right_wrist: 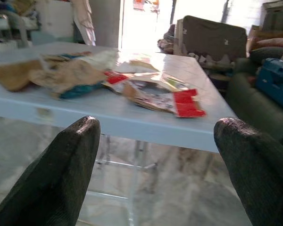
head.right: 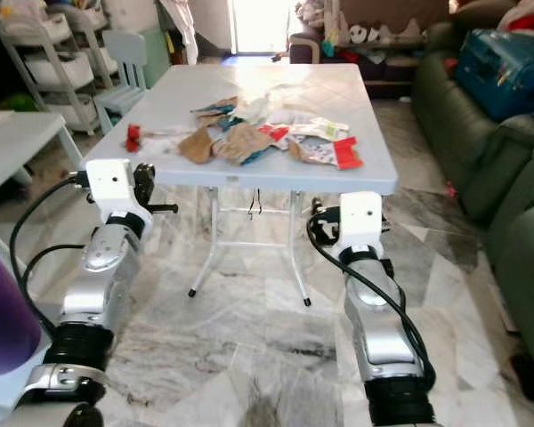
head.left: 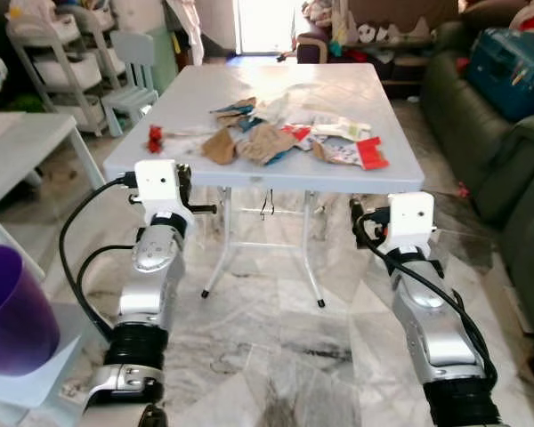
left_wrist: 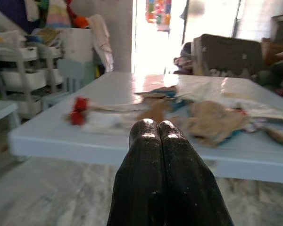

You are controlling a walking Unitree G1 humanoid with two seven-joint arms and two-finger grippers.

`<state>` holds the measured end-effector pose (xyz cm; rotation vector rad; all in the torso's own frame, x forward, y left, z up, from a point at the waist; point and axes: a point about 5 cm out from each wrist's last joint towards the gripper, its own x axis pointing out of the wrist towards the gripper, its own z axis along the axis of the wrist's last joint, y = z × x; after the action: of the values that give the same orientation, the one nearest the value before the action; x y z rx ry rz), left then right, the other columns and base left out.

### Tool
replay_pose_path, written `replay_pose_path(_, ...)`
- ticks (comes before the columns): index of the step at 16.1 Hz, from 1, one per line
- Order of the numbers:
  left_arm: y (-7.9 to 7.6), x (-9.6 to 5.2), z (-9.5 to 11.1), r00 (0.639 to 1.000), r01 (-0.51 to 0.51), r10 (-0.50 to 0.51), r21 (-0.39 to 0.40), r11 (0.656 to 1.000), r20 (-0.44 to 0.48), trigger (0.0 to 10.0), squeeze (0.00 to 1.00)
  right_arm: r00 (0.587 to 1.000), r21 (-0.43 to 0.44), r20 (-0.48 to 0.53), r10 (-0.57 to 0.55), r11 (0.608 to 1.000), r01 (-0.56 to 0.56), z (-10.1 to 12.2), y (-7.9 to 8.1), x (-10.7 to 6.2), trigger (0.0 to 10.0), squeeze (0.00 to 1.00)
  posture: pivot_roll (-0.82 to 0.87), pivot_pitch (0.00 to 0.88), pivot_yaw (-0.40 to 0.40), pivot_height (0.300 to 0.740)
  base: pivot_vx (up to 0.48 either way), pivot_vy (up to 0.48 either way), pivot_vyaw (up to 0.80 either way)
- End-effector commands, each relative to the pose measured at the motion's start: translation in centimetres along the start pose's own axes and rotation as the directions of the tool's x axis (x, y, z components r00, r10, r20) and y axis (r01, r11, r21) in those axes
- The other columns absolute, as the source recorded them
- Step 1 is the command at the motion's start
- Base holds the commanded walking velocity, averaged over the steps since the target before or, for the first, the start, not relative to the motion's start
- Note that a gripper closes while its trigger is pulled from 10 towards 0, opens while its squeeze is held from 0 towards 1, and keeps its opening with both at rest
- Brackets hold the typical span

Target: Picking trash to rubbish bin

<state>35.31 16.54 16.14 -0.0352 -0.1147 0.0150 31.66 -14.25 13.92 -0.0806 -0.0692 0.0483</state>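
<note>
Trash lies heaped on a pale folding table: crumpled brown paper, mixed wrappers, a red-and-white packet and a small red scrap off to the left. A purple rubbish bin stands on a low pale blue stool at my near left. Both arms are raised in front of the table's near edge, short of the trash. In the left wrist view, my left gripper is shut with nothing between its fingers and faces the brown paper. In the right wrist view, my right gripper is open and faces the red-and-white packet.
A dark green sofa with a blue bag runs along the right. A white side table, a pale child's chair and a shelf cart stand to the left. Marble floor lies between me and the table.
</note>
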Motion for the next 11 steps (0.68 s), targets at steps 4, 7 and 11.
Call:
replay_pose_path(4,0.06,0.29,0.7,1.0,0.013,-0.013,-0.005,1.0,0.016,10.0,0.0,1.0,-0.01,0.019,0.007,1.0,-0.007,0.56,0.16,0.25,10.0,0.0,-0.07,0.0,0.006,0.74,0.269,0.0,0.0)
replay_pose_path(7,-0.09,0.33,0.63,1.0,0.018,-0.018,-0.009,1.0,0.01,10.0,0.0,1.0,-0.008,0.018,0.002,1.0,-0.002,0.51,0.17,0.2,10.0,0.0,-0.08,0.0,0.005,0.74,0.451,0.0,0.0)
replay_pose_path(11,-0.22,0.31,0.33,1.0,0.019,-0.019,-0.017,1.0,0.0,10.0,0.0,1.0,-0.012,0.019,0.008,1.0,-0.008,0.58,0.24,0.2,10.0,0.0,-0.08,0.0,0.003,0.74,0.458,0.0,0.0)
